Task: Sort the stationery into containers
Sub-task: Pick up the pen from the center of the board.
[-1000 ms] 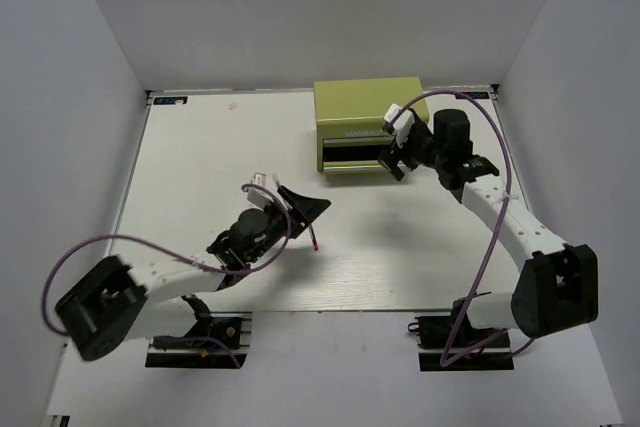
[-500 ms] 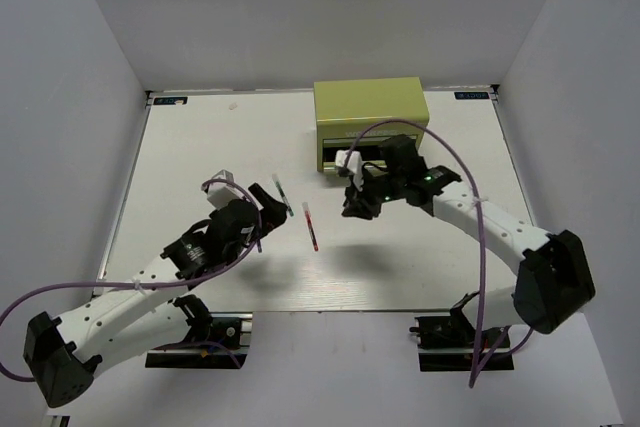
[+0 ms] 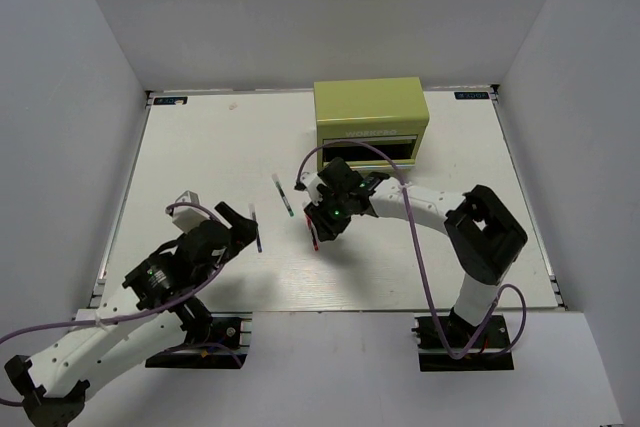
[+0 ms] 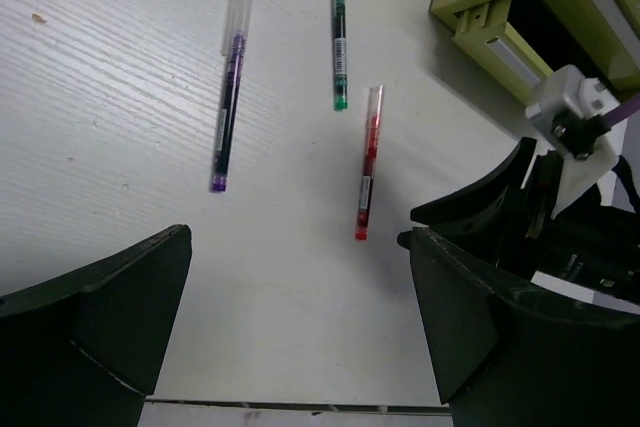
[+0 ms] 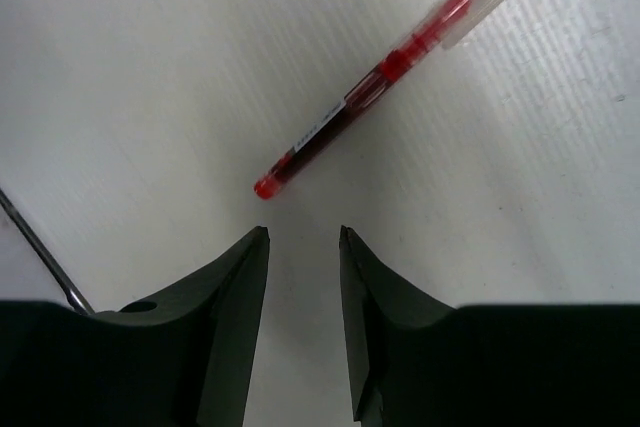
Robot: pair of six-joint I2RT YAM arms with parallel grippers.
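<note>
A thin red pen (image 5: 370, 97) with a clear plastic cap is laid on the ribbed white table (image 5: 150, 67), at one o'clock from the right gripper (image 5: 303, 237), jaws held narrow and empty. The left gripper (image 4: 300, 237) is spread wide.

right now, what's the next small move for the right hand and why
Probably nudge the right hand forward and down so its fingers straddle the red pen, then close. The pen lies on the table just beyond the fingertips, and nothing sits between them yet.
</note>
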